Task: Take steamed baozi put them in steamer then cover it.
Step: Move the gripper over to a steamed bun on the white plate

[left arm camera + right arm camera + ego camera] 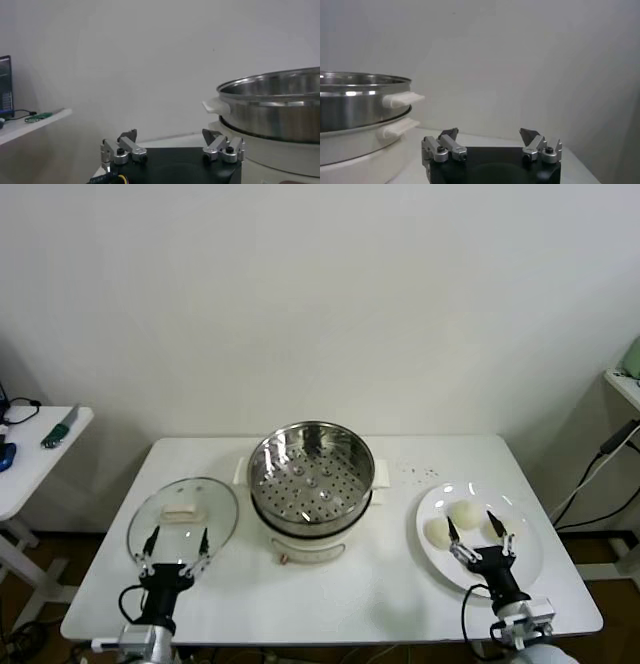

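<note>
Plate (530, 569) and baozi (462, 513) partly behind right tool (482, 533).

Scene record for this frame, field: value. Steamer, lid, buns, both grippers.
steamer: steel basket on its white pot base, table centre, empty, uncovered
cover: glass lid flat on the table, on the robot's left of the steamer
baozi: three visible on the white plate, on the robot's right; nearest one
left gripper: open, above the lid's near edge, holding nothing
right gripper: open, above the plate by the buns, holding nothing
</note>
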You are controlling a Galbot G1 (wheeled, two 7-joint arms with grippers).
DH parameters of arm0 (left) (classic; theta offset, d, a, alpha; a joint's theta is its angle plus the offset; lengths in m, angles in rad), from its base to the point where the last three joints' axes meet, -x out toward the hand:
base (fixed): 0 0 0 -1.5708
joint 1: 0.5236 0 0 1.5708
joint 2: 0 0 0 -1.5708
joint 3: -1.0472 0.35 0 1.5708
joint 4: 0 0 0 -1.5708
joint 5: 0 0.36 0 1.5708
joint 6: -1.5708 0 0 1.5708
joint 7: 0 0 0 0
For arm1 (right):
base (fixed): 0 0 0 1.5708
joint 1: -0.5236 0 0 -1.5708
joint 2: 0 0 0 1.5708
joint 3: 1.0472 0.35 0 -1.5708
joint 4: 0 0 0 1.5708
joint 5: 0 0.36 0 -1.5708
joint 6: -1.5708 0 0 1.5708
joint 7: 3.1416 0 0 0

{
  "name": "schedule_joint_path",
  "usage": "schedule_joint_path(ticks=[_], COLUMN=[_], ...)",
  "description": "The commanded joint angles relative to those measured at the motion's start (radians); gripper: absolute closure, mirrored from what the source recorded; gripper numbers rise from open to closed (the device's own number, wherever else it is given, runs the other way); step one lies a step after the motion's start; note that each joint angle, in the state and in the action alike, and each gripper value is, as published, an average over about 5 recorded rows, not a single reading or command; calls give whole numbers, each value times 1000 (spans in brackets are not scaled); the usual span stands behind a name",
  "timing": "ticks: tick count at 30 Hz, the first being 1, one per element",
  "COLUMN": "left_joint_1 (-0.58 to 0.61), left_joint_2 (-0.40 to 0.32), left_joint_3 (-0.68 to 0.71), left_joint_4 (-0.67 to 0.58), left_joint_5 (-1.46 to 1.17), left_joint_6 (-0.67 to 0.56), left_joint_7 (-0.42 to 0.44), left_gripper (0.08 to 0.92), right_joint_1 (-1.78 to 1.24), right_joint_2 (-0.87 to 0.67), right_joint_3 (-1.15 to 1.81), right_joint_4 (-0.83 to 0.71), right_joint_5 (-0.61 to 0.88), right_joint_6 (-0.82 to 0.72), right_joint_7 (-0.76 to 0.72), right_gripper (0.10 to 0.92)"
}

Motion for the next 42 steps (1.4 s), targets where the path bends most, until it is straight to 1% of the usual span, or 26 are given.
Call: schedule_joint_path(ticks=[1,2,6,11,16,18,20,24,27,31,36,42], left_joint_1=[1,1,2,12,15,18,23,31,35,38,36,33], left_joint_2=[1,2,6,13,10,10,12,17,22,27,31,40], left_joint_3=[2,4,25,54,67,69,71,72,71,67,58,47], left_joint_4=[-2,-3,-11,-14,-4,-1,1,4,5,8,11,4], left_joint_5=[2,1,-1,9,11,9,8,7,5,0,-2,-14], left_joint_6=[0,1,6,-4,-16,-19,-22,-25,-25,-24,-21,-4], left_joint_7=[-5,-10,-40,-52,-53,-53,-53,-53,-53,-53,-53,-53], left_gripper=[177,177,177,177,177,177,177,177,177,177,177,177], right_joint_1=[40,50,139,271,446,551,669,950,1168,1402,1544,1573], right_joint_2=[-73,-98,-300,-557,-701,-732,-755,-780,-761,-693,-588,-488], right_joint_3=[14,16,15,-52,-179,-267,-363,-633,-849,-1100,-1310,-1418], right_joint_4=[5,3,-47,-162,-287,-342,-396,-486,-561,-660,-784,-865], right_joint_5=[-40,-44,-62,-84,-176,-225,-305,-466,-504,-512,-511,-501], right_joint_6=[-99,-124,-253,-318,-312,-283,-241,-154,-109,-85,-73,-86], right_joint_7=[-75,-97,-303,-547,-771,-851,-930,-1059,-1118,-1155,-1176,-1173], right_gripper=[203,203,203,203,203,203,203,203,203,203,203,203])
